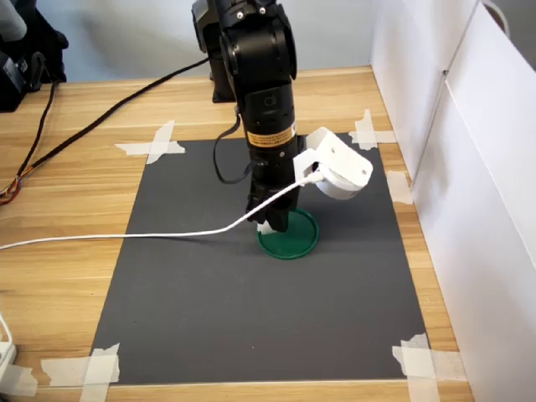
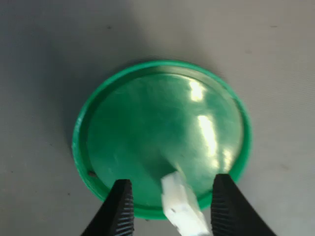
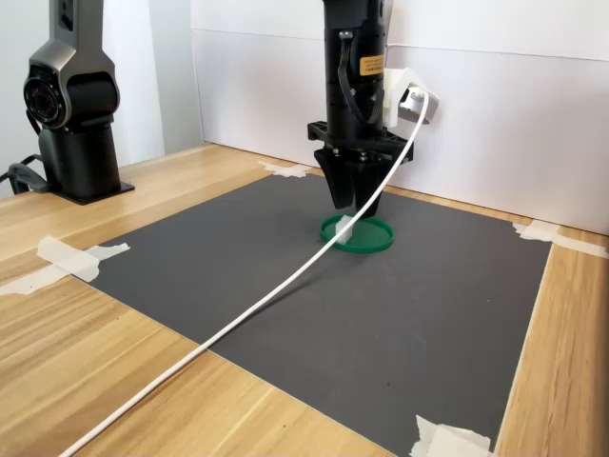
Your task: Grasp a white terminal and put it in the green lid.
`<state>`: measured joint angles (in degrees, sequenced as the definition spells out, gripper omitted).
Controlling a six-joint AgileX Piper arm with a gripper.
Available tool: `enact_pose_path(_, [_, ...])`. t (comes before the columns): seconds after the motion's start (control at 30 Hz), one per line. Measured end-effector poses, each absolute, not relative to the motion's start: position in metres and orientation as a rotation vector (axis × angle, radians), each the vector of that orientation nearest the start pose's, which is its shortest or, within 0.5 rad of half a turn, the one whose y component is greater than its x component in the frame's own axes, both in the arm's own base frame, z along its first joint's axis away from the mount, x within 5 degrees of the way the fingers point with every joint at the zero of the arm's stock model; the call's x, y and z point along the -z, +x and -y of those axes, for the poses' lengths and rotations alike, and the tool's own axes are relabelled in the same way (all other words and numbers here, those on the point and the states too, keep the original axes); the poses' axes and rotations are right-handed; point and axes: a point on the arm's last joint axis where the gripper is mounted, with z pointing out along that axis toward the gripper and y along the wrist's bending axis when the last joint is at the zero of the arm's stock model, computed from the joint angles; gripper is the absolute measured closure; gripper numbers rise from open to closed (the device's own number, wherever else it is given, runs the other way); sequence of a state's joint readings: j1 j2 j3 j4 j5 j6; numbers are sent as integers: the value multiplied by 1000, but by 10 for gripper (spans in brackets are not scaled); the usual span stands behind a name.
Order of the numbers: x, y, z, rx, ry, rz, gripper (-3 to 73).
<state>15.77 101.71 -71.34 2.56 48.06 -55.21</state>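
Note:
The green lid (image 2: 147,123) lies flat on the dark mat, seen in both exterior views (image 1: 295,239) (image 3: 373,237). My gripper (image 2: 172,181) hangs straight down over the lid's edge (image 1: 271,219) (image 3: 349,203) and is open. Its two black fingers (image 2: 121,209) stand wide apart. The white terminal (image 2: 181,206) sits between them, with a gap to each finger. In the second exterior view the terminal (image 3: 345,228) rests at the lid's rim, just under the fingertips. A small bit of the terminal (image 1: 265,227) shows in the first exterior view.
A dark grey mat (image 1: 209,301) is taped to the wooden table. A white cable (image 3: 238,319) runs from the wrist camera (image 1: 339,165) across the mat. A white wall (image 1: 486,209) stands along the first exterior view's right. A black camera stand (image 3: 71,114) is in the second exterior view's left.

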Motion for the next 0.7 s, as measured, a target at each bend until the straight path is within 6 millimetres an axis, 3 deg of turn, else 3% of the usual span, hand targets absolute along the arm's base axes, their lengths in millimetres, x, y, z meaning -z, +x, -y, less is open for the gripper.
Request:
enact_pose_path(0.1, [-229, 342, -90, 84, -1553, -2347, 294])
enact_pose_path(0.2, [-239, 343, -75, 76, -1462, -2367, 356])
enact_pose_path(0.47, [-245, 340, -51, 105, -1436, -2433, 668])
enact_pose_path(0.7, [-264, 326, -42, 90, -1406, -2450, 713])
